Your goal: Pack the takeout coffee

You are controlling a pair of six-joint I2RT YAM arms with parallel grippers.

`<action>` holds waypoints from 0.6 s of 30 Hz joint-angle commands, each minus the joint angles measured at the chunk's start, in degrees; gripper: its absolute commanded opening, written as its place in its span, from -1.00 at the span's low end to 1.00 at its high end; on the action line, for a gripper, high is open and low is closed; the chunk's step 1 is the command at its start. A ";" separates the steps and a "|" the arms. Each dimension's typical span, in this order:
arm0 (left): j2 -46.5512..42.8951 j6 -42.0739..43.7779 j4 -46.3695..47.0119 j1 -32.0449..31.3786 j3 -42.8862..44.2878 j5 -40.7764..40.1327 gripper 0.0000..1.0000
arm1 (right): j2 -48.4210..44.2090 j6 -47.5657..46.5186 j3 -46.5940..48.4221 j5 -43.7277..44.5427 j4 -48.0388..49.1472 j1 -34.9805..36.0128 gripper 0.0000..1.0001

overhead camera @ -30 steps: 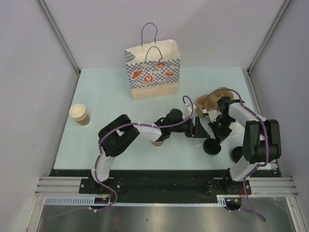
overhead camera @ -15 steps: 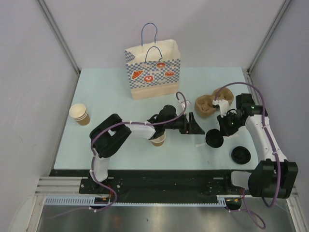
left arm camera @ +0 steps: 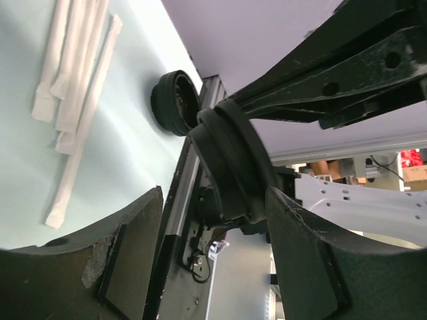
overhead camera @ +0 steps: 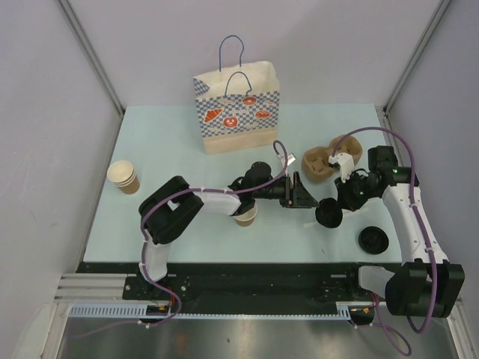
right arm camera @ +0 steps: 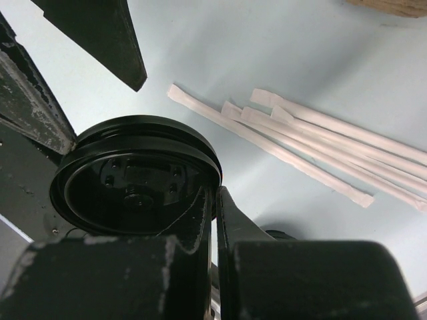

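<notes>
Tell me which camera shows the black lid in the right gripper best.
Right wrist: the held black lid is large and close, its rim pinched by the right gripper. Left wrist shows it nearly edge-on; top external, just a small dark disc.

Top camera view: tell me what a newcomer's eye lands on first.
The patterned paper bag stands upright at the far middle of the table, the biggest thing there. Just right of centre, the right gripper pinches a black lid by its rim, in front of the open left gripper. A stack of brown cups sits alone near the left edge.
</notes>
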 commanded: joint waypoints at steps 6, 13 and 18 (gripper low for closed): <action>-0.71 -2.99 5.28 -0.28 -0.58 0.65 0.36 | -1.57 -1.44 0.35 -1.41 0.50 0.66 -1.00; 0.00 -1.67 2.91 -0.81 -0.05 0.47 0.23 | -2.71 -1.27 0.26 -3.17 0.06 0.83 -1.00; 1.22 -2.55 3.34 -1.25 -0.49 0.82 0.07 | -3.06 -1.18 0.35 -4.05 -0.20 0.83 -1.00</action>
